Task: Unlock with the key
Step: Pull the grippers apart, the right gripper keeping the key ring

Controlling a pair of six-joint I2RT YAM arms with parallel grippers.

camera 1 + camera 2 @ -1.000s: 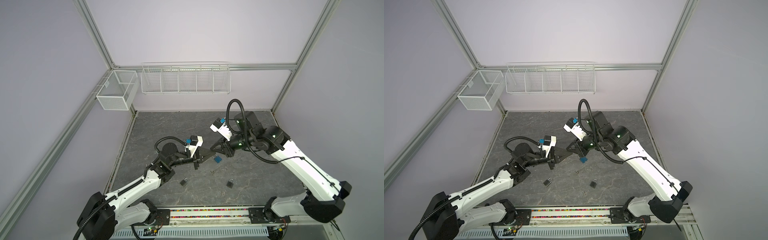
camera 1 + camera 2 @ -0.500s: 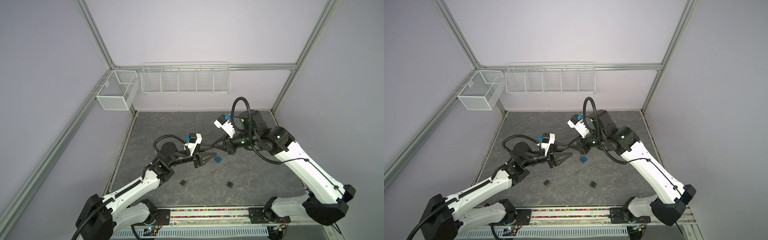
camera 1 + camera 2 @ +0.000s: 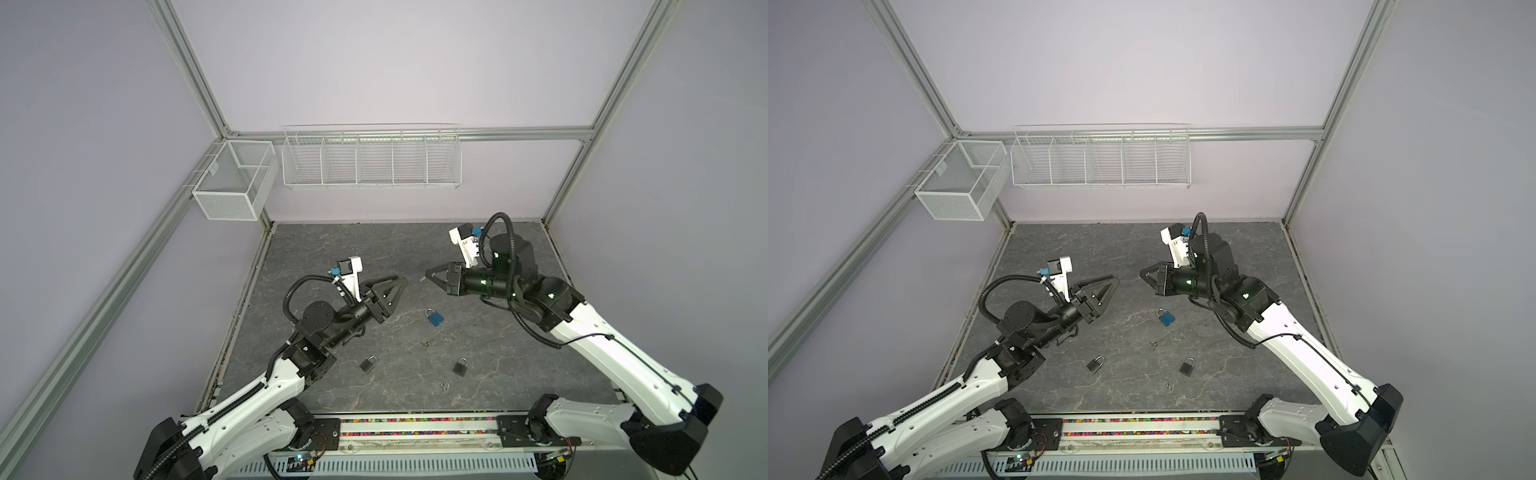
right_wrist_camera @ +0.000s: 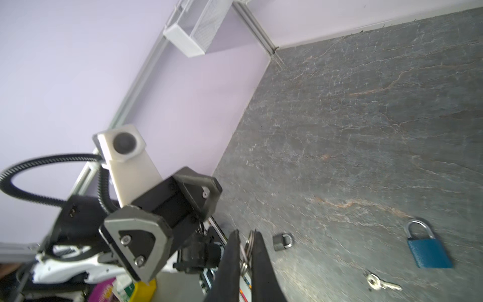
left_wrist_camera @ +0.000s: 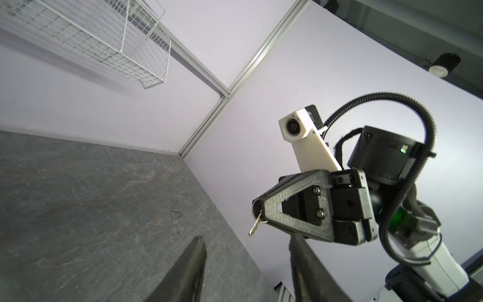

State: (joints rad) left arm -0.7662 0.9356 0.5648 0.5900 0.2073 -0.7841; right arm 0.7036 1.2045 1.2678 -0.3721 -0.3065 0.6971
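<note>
Pinching a small silver key [image 5: 254, 228] by its ring, the right gripper [image 5: 257, 209] is hovering near the blue metal padlock [image 3: 434, 317] on the grey table [image 3: 519, 374]; unheld by the gaping left gripper [image 3: 397, 297], it is lying still.

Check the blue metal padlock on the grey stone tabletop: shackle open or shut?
Looks shut: in the right wrist view, both silver shackle legs enter the blue padlock body.

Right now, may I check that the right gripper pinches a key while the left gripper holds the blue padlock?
Not quite. The right gripper does pinch a key, but the left gripper is open and empty; the blue padlock lies on the table between the arms, as both top views show.
</note>
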